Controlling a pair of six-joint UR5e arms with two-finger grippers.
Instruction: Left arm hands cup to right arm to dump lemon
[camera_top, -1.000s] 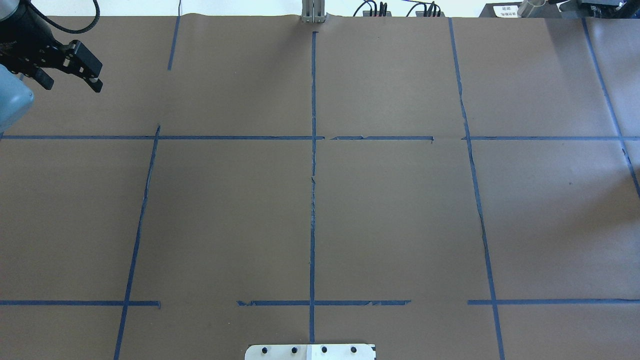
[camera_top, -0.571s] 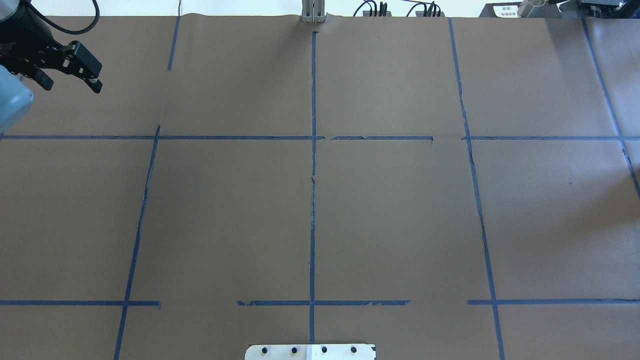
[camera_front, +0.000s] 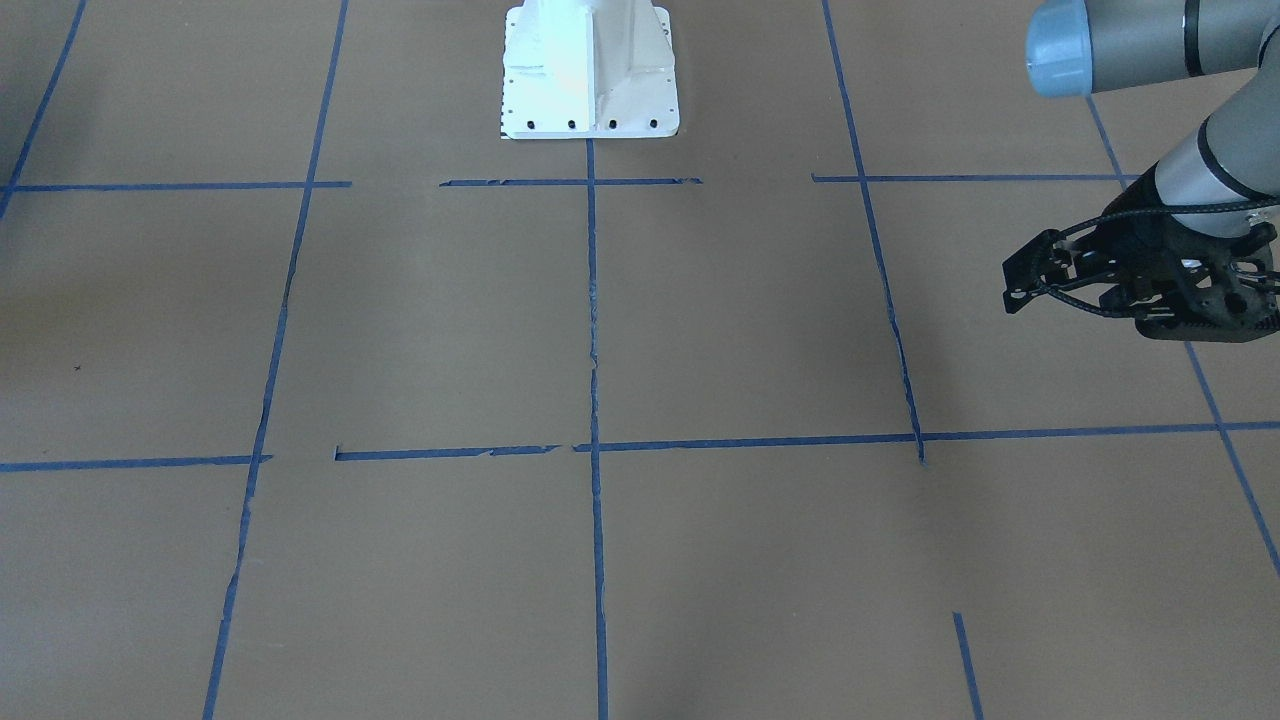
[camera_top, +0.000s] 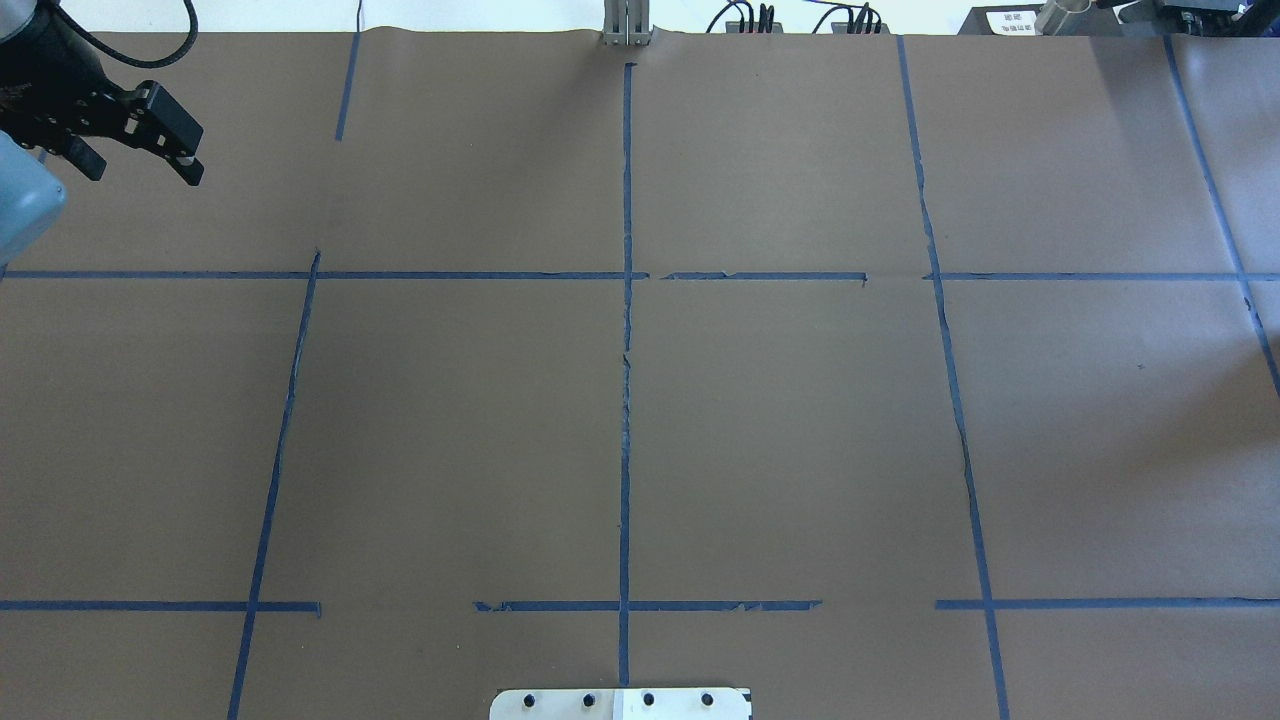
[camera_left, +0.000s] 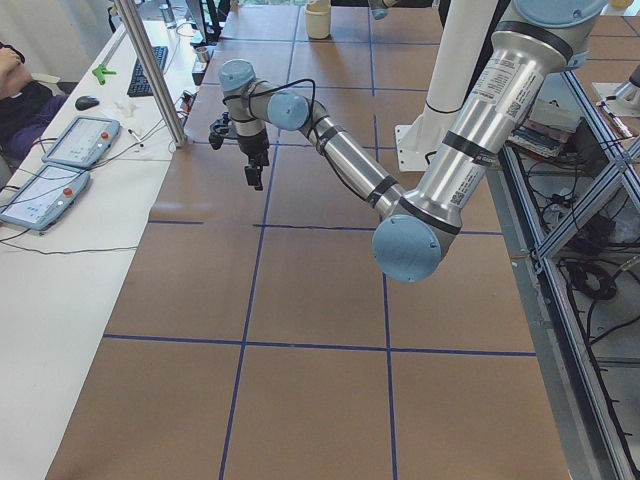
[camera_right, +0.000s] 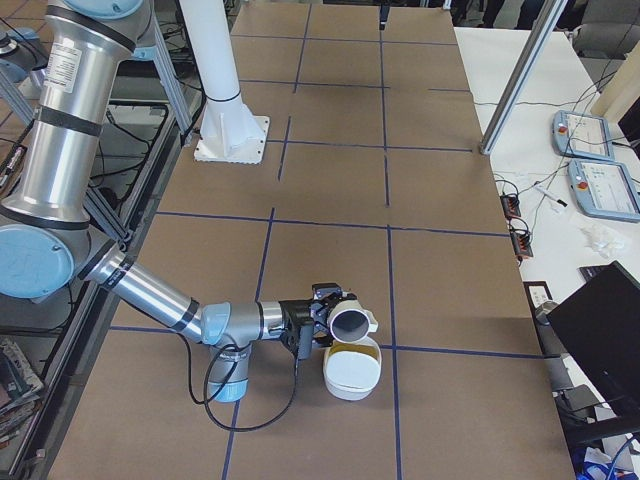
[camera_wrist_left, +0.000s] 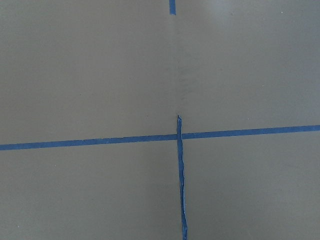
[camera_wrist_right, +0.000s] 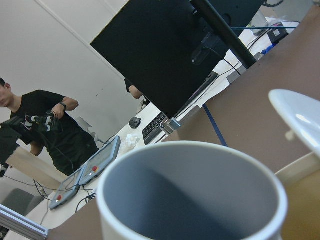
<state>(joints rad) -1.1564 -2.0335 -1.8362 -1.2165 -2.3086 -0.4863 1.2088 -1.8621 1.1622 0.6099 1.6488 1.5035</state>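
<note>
Left gripper: My left gripper (camera_top: 143, 168) hangs over the counter (camera_top: 800, 450) at about 10 o'clock in the overhead view. Its two black fingers are spread wide with nothing between them.
Left arm: My left arm (camera_left: 350, 165) reaches long and low across the counter, with a black cable looping at the wrist.
Left wrist view: Only brown counter and a crossing of blue tape lines (camera_wrist_left: 180, 150) show here, and none of my fingers.
Right gripper: My right gripper (camera_right: 328, 320) is out by the counter's end on my right and is seen only from the side camera there. The cup sits at its tip with the fingers clamped on it, but I cannot tell how far they stand apart.
Cup: The cup (camera_right: 350, 320) is tipped onto its side, off the counter. Its mouth is turned toward that side camera and its handle is at 3 o'clock. In my right wrist view its white rim fills the lower frame, and only smooth grey wall shows inside.
Bowl: A white bowl (camera_right: 350, 385) stands on the counter at 5 o'clock from the cup, just beside it, and its inside looks yellow-brown. I cannot tell whether cup and bowl touch.
Lemon: I cannot tell whether the yellow-brown in the bowl is the lemon or the bowl's own colour.
Right arm: My right arm (camera_right: 150, 290) lies low along the counter, with a cable looped under the wrist.
Background: A person (camera_wrist_right: 55, 125) in black stands at 9 o'clock in my right wrist view, beside a large dark monitor (camera_wrist_right: 165, 50).
</note>
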